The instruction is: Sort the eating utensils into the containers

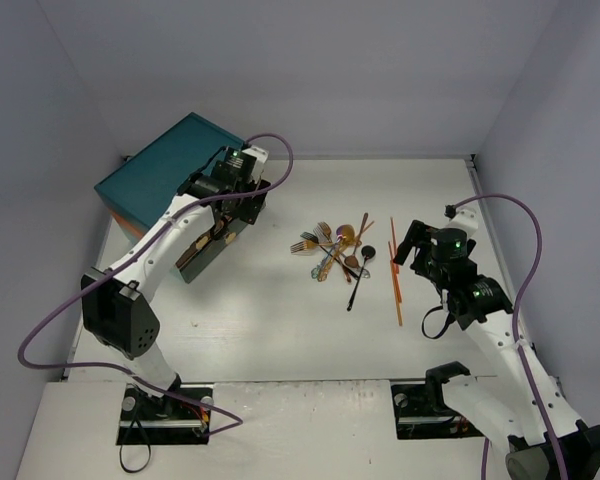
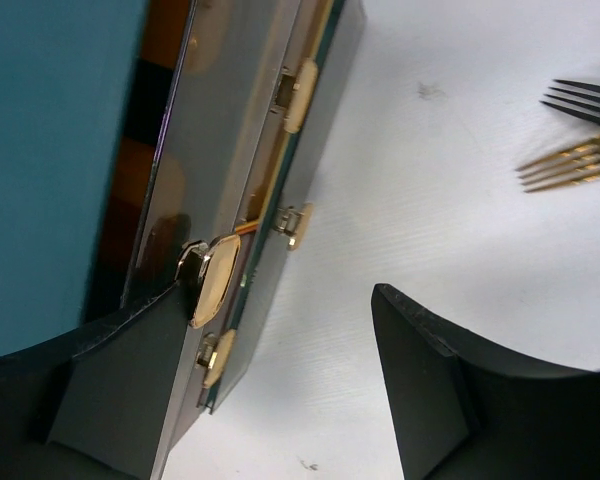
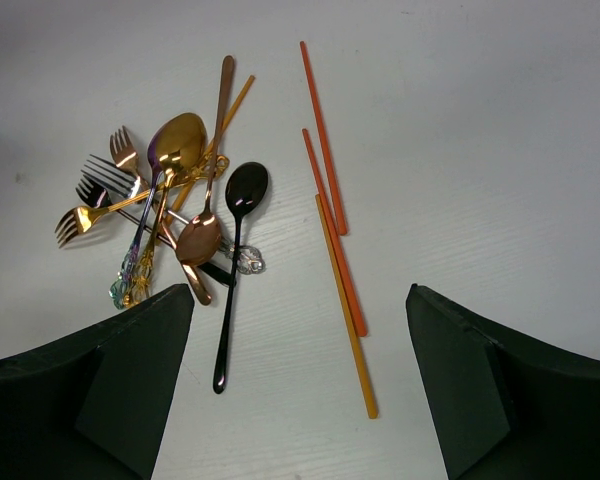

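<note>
The teal chest (image 1: 158, 172) stands at the back left; its dark drawer fronts (image 2: 235, 130) with pale knobs (image 2: 216, 281) sit staggered, some pulled out. My left gripper (image 1: 240, 212) is open over the drawer fronts. In the left wrist view (image 2: 280, 345) its left finger (image 2: 120, 390) rests by one knob. The utensils lie in a pile (image 1: 335, 247) at mid-table: forks (image 3: 98, 190), a gold spoon (image 3: 177, 143), a copper spoon (image 3: 199, 240) and a black spoon (image 3: 236, 255). Three orange chopsticks (image 3: 336, 235) lie beside it. My right gripper (image 3: 300, 345) is open and empty above them, right of the pile in the top view (image 1: 408, 250).
A dark fork (image 2: 580, 100) and a gold fork (image 2: 570, 162) from the pile's edge show in the left wrist view. White walls close the table at the back and sides. The orange chopsticks (image 1: 395, 285) lie between the pile and my right arm.
</note>
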Available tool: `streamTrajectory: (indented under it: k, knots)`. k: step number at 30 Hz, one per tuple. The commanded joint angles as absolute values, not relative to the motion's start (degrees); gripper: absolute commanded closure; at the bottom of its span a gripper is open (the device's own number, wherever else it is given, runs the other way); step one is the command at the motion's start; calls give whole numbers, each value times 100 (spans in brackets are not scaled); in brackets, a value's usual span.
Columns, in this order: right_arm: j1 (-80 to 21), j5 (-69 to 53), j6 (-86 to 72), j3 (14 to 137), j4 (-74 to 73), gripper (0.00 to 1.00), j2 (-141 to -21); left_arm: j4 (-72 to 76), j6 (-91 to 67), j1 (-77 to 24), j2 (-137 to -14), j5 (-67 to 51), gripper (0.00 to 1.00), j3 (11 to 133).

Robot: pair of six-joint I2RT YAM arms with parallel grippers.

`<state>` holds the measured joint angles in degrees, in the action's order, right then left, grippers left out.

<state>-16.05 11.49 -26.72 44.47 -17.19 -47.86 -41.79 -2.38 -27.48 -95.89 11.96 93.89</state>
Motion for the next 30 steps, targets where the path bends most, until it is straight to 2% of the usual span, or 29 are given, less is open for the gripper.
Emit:
streamTrajectory:
  k: [1,9,18,30]
  knots:
    - [-1570,1187,-2649,4494,-1521,15,-4890,-4469,-665,-2983,-9282,95,31,9364]
    - [-1573,1178,-2647,4553,-1521,15,-5048,-4597,-986,-3410,-9147,-535,31,9576]
    - [-1573,1134,-2725,4544,-1512,15,-5177,-4597,-1372,-3990,-9140,-658,31,9703]
    - [-1566,1005,-2719,4574,-1520,15,-5233,-4658,-1259,-4131,-8724,609,22,10313]
